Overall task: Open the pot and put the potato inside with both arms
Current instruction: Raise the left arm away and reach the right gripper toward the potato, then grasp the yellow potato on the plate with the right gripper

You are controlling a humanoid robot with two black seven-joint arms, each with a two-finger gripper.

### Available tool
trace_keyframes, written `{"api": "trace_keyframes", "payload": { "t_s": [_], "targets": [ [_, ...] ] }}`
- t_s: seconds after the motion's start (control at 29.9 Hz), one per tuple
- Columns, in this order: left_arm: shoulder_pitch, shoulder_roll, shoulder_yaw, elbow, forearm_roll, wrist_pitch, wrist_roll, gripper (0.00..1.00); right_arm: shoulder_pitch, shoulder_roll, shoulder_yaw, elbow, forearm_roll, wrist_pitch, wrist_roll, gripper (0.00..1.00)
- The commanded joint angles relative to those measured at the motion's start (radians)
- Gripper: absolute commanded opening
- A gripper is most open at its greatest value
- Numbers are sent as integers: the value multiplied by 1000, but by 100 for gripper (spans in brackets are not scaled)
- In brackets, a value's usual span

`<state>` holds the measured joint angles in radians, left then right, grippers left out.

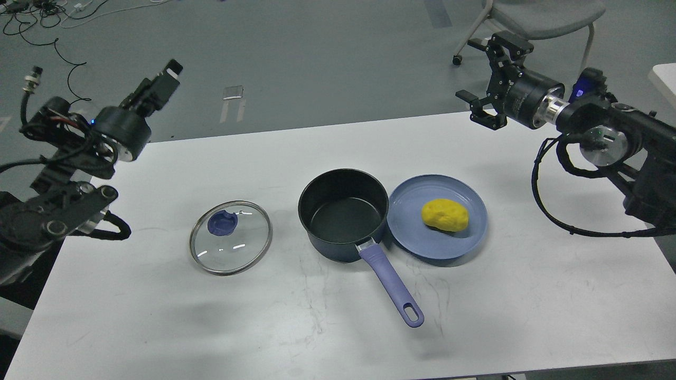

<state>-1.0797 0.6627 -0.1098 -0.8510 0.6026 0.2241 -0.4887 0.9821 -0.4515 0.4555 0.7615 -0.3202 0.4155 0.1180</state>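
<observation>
The dark pot (343, 214) stands open at the table's middle, its purple handle (392, 287) pointing toward me. Its glass lid (231, 237) with a purple knob (223, 222) lies flat on the table to the pot's left. The yellow potato (445, 215) lies on a blue plate (412, 240) touching the pot's right side. My left gripper (160, 87) is raised beyond the table's far left corner, well away from the lid and empty; its fingers overlap from this angle. My right gripper (485, 78) is open and empty, held high beyond the table's far right edge, behind the plate.
The white table (317, 327) runs to its front edge near me. A grey wheeled chair (538, 21) stands on the floor behind the right gripper. Black cables (68, 79) lie on the floor at far left. Another white surface (665, 74) shows at the right edge.
</observation>
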Motion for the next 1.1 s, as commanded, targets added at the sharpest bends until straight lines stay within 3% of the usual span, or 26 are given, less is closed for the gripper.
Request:
{"api": "trace_keyframes", "payload": {
  "t_s": [0.0,0.07,0.23,0.3,0.37,0.57,0.73,0.87,1.07],
  "targets": [
    [-54,0,-11,1,-136,-128,0,98,84,-68,-124,86,-156,-3,12,100],
    [-60,0,-48,3,-162,-207,7,98,113,-101,-174,137,-306,-3,15,100],
    [-51,-18,-206,3,-216,-319,156,98,132,-183,-219,261,-672,-4,43,100],
    [-45,-26,-243,3,-244,-330,229,98,119,-205,-247,320,-880,-17,95,99],
    [-37,-26,-248,3,-263,-330,249,98,116,-222,-282,363,-977,-38,127,99],
    [12,-18,-248,3,-310,-331,254,98,115,-274,-472,441,-1241,-191,245,99],
    [40,-17,-248,3,-310,-324,249,98,110,-268,-530,424,-1368,-270,284,99],
    [44,-17,-246,3,-310,-324,245,98,110,-196,-573,340,-1401,-334,308,99],
    [61,-12,-246,3,-304,-324,239,98,109,-138,-593,285,-1401,-343,316,99]
  ]
}}
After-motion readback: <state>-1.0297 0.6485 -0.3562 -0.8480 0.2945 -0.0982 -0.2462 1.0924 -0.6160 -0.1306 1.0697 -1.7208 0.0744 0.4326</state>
